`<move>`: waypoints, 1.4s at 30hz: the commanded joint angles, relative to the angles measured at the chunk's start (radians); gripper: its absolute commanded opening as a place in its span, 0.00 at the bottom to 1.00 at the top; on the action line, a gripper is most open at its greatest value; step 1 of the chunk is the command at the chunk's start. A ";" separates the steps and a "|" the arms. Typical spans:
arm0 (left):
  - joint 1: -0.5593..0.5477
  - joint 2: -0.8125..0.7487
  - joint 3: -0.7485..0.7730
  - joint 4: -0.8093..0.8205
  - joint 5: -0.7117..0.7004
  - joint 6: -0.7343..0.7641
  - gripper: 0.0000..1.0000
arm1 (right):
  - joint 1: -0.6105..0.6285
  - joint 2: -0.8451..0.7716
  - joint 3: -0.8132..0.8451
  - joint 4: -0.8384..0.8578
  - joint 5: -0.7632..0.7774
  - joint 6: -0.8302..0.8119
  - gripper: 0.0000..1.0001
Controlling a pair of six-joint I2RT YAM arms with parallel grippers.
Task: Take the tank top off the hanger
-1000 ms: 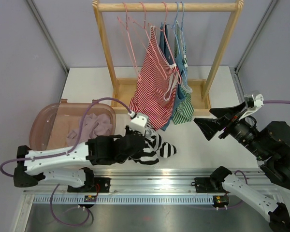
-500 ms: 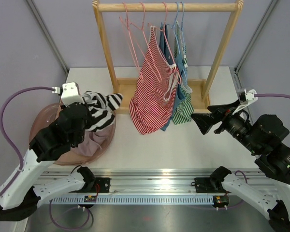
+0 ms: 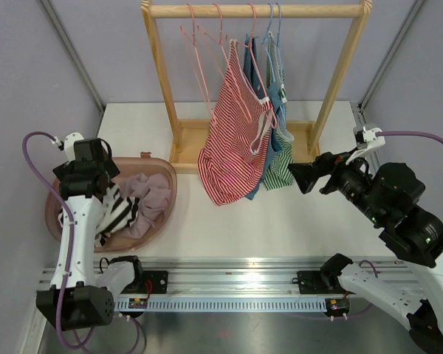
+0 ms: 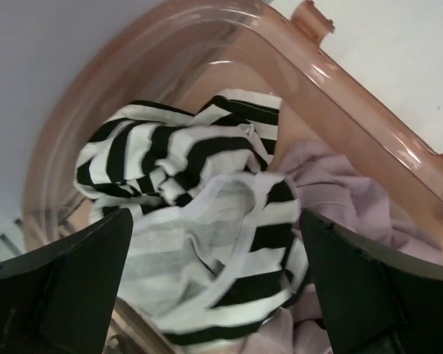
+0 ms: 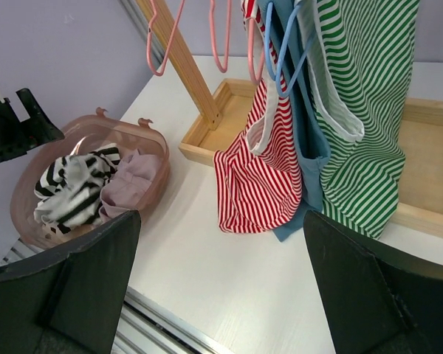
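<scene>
A red-and-white striped tank top (image 3: 232,140) (image 5: 262,184) hangs on a pink hanger (image 3: 252,29) on the wooden rack (image 3: 255,10). A black-and-white striped tank top (image 3: 114,214) (image 4: 199,192) lies loose in the brown basket (image 3: 166,173) (image 4: 340,81), on a lilac garment (image 3: 151,195). My left gripper (image 3: 96,193) (image 4: 215,221) hovers open just above it, holding nothing. My right gripper (image 3: 297,177) (image 5: 221,221) is open and empty, right of the rack, facing the hanging tops from a short way off.
A blue top (image 3: 269,158) (image 5: 306,140) and a green striped top (image 3: 282,169) (image 5: 369,110) hang behind the red one. Two empty pink hangers (image 3: 199,51) hang at the rack's left. The rack's wooden base tray (image 3: 184,144) sits on the white table.
My left arm swung the black-and-white top from the table's front over to the basket, opened and let it fall in. The right gripper edged up and left toward the rack.
</scene>
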 commanded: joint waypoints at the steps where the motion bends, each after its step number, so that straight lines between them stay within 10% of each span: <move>1: 0.012 0.003 0.006 0.072 0.158 0.004 0.99 | 0.007 0.025 0.027 0.018 0.059 -0.002 0.99; 17: -0.273 -0.339 -0.189 0.201 0.840 0.102 0.99 | 0.007 0.330 0.266 0.037 0.188 -0.055 0.92; 23: -0.347 -0.384 -0.264 0.210 0.839 0.073 0.99 | 0.007 0.522 0.485 0.006 0.199 -0.133 0.68; 42: -0.450 -0.430 -0.287 0.213 0.764 0.053 0.99 | -0.002 1.162 1.259 -0.181 0.278 -0.341 0.57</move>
